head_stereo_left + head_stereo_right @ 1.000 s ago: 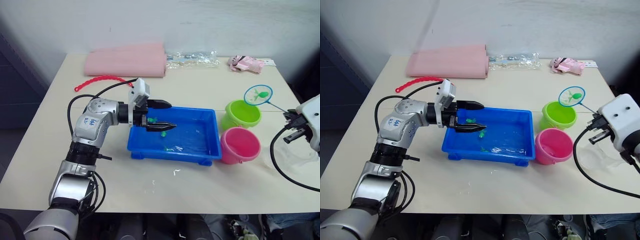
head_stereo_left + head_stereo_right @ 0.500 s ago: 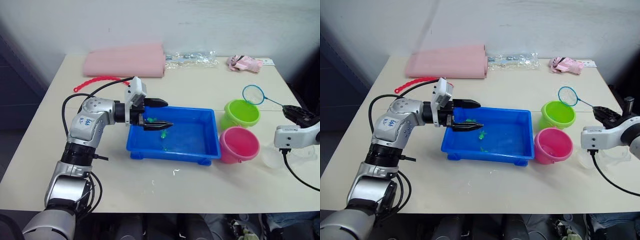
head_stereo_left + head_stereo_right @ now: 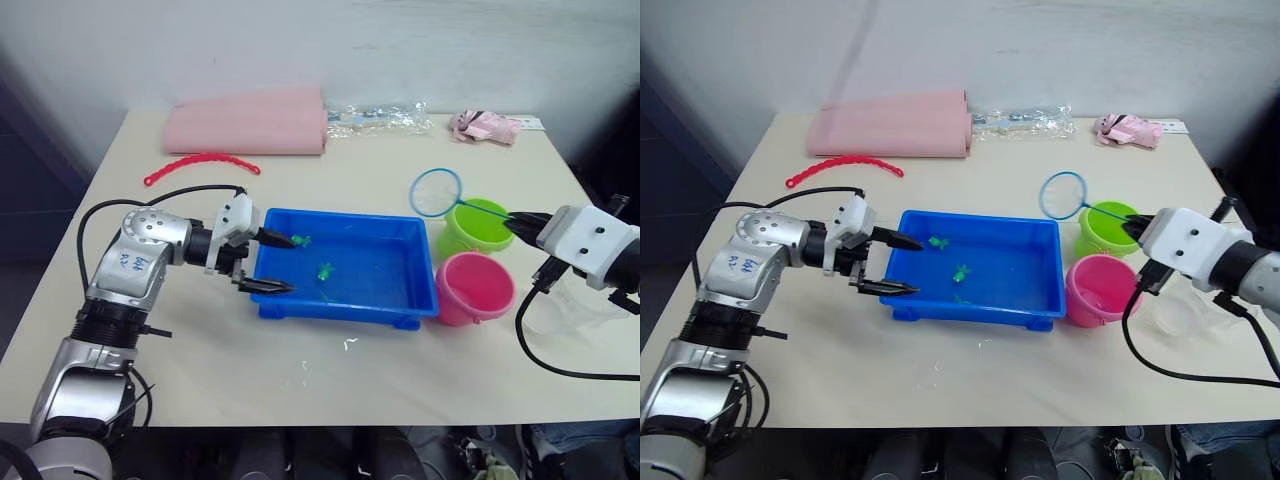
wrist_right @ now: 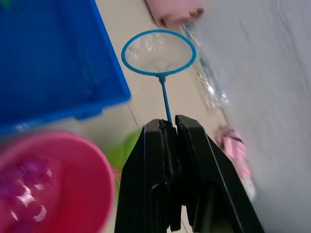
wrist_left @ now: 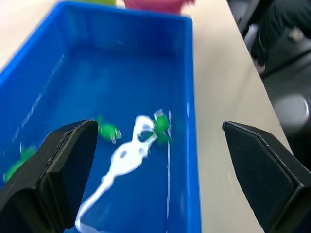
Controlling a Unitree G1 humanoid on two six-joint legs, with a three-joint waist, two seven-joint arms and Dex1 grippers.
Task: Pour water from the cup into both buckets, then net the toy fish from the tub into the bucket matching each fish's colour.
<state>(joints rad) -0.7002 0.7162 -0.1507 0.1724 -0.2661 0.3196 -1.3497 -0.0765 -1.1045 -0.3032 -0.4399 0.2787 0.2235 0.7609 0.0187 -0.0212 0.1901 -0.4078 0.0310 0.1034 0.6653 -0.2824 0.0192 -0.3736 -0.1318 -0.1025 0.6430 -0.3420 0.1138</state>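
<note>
A blue tub [image 3: 415,262] sits in the middle of a pale table [image 3: 300,380], holding water and a few small green toy fish [image 3: 325,270]; one fish lies near the tub's far left corner [image 3: 298,240] and another near its middle. The left gripper [image 3: 272,262] hangs at the tub's left end with its two black fingers [image 3: 268,287] spread wide apart, one over the near rim and one over the far left corner, holding nothing. In the left wrist view the tub's water and two green fish lie between those spread fingers.

The right gripper [image 4: 166,127] is clamped tight on the thin handle of the net [image 3: 436,193]. The net's blue hoop hangs in the air above the table just beyond the tub's far right corner, beside the green bucket [image 3: 478,225], and its mesh looks empty. The handle runs across the top of the green bucket back to the gripper.

The pink bucket [image 3: 477,288] stands just beside the tub's right end, in front of the green bucket and touching or nearly touching it; the right wrist view shows pinkish shapes inside it. The clear cup [image 3: 1175,312] rests on the table to the right of the pink bucket, partly behind the right arm's cable.

At the table's far edge lie a folded pink cloth [image 3: 250,120], a clear plastic bag [image 3: 375,118] and a small pink packet [image 3: 485,127]. A red beaded strip [image 3: 200,165] curves on the table near the cloth.
</note>
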